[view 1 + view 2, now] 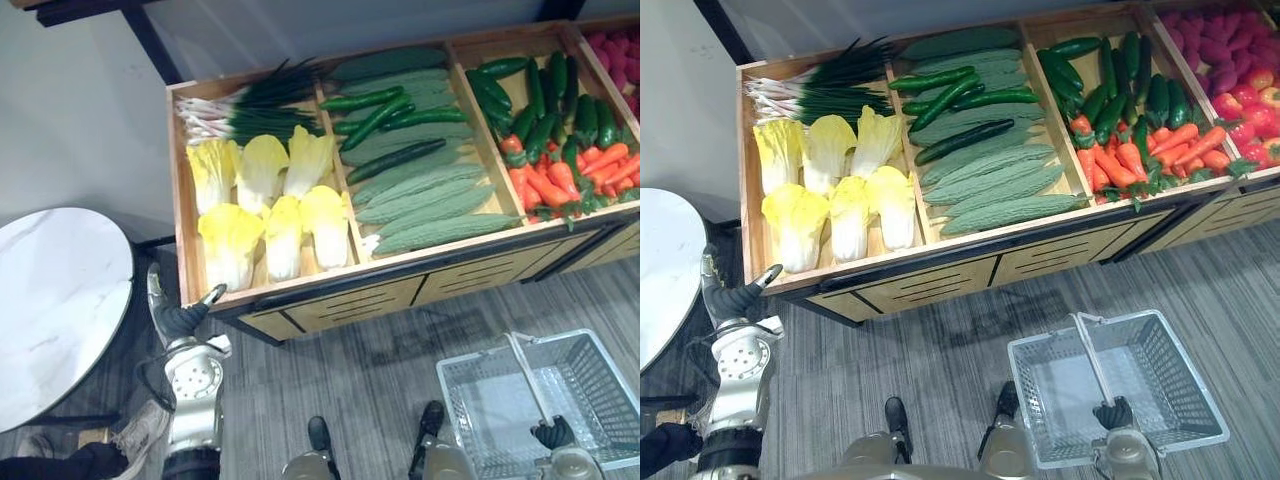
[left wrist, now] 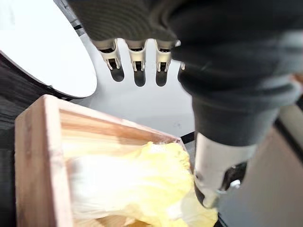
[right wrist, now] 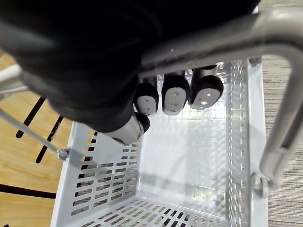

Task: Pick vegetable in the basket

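Observation:
Several yellow-leaved cabbages (image 1: 265,215) lie in the left compartment of a wooden stand (image 1: 182,230). My left hand (image 1: 186,316) hovers at the stand's front left corner, just outside the rim. It is open and empty, with its fingers (image 2: 137,54) just in front of the nearest cabbage (image 2: 142,184). A pale grey mesh basket (image 1: 610,385) hangs low on my right, over the floor, with nothing inside it. My right hand (image 1: 552,432) is shut on the basket's handle (image 3: 222,40), fingers curled round the bar.
Spring onions (image 1: 250,110) lie behind the cabbages. The middle compartment holds cucumbers (image 1: 375,115) and bitter gourds (image 1: 420,200). Green peppers (image 1: 545,105) and carrots (image 1: 560,175) lie further right. A round white table (image 1: 55,300) stands close on the left.

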`<state>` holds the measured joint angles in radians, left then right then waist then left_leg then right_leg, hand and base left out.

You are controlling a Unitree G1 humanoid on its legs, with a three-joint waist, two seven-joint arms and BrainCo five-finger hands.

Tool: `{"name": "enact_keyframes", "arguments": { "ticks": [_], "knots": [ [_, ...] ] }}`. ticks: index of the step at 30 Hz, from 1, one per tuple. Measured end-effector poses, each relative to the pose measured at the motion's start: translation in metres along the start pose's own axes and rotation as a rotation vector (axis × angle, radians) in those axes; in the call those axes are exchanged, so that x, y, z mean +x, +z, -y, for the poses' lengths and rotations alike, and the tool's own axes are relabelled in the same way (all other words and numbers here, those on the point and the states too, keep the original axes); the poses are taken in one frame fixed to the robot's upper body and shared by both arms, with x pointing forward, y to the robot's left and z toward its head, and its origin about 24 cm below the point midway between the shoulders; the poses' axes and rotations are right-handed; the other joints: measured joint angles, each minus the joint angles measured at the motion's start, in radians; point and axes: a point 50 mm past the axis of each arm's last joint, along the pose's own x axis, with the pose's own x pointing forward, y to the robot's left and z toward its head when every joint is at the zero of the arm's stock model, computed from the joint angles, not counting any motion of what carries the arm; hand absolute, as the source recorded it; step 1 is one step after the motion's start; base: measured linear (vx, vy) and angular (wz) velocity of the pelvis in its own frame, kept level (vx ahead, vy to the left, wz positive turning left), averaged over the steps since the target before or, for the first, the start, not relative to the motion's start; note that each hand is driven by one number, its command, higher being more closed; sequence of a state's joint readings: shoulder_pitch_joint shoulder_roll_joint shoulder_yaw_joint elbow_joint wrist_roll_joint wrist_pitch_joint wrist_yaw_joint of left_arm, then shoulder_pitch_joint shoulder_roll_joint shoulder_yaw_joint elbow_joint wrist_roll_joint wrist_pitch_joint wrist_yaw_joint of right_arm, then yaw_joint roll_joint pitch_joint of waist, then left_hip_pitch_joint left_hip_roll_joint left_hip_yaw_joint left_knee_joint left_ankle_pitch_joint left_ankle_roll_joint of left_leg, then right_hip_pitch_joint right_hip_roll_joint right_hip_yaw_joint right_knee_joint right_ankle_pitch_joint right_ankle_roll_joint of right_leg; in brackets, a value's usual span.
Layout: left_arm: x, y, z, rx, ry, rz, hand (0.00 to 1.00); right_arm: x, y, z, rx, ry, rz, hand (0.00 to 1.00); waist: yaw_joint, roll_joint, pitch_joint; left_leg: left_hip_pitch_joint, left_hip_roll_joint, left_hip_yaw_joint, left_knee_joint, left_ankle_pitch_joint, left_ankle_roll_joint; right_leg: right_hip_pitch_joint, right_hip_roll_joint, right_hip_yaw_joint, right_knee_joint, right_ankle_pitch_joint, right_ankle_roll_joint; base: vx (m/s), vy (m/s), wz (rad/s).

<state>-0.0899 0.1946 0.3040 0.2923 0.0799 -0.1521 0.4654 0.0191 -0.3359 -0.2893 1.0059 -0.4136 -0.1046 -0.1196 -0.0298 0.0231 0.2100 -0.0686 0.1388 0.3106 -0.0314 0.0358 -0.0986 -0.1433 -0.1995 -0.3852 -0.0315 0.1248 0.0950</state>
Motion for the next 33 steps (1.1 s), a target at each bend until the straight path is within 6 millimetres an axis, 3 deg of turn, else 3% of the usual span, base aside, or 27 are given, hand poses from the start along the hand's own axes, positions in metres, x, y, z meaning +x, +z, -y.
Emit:
{"name": "enact_keyframes", "arguments": {
  "ticks": [8, 15, 28, 33],
  "knots": [
    [0.04, 0.004, -0.021, 0.08, 0.118, -0.038, 0.0, 0.004, 0.015, -0.002, -0.023, 0.011, 0.042, 1.0, -0.021, -0.036, 0.01, -0.015, 0.007, 0.014, 0.0, 0.0, -0.001, -0.034, 0.012, 0.028, 0.0, 0.01, -0.001, 0.03, -0.006, -0.11],
    [0.069, 0.025, -0.029, 0.083, 0.188, -0.012, 0.0, 0.008, 0.033, -0.003, -0.033, 0.012, 0.09, 1.0, -0.018, -0.051, 0.048, -0.019, 0.011, 0.038, -0.001, -0.004, -0.006, -0.066, 0.02, 0.068, 0.0, 0.023, -0.006, 0.01, -0.001, -0.14],
    [0.083, 0.042, -0.001, 0.109, 0.086, -0.017, 0.0, 0.013, 0.053, 0.004, -0.035, -0.008, 0.146, 1.0, -0.02, -0.043, 0.123, -0.052, 0.014, 0.042, 0.002, -0.004, -0.007, -0.115, 0.025, 0.093, 0.016, 0.025, -0.008, 0.02, -0.004, -0.04],
    [0.086, 0.037, 0.006, 0.154, 0.044, -0.051, 0.0, 0.015, 0.067, 0.009, -0.054, -0.017, 0.193, 1.0, -0.02, -0.038, 0.157, -0.071, 0.015, 0.043, 0.007, -0.004, -0.007, -0.137, 0.025, 0.099, 0.022, 0.024, -0.008, 0.0, -0.001, -0.02]
  ]
}}
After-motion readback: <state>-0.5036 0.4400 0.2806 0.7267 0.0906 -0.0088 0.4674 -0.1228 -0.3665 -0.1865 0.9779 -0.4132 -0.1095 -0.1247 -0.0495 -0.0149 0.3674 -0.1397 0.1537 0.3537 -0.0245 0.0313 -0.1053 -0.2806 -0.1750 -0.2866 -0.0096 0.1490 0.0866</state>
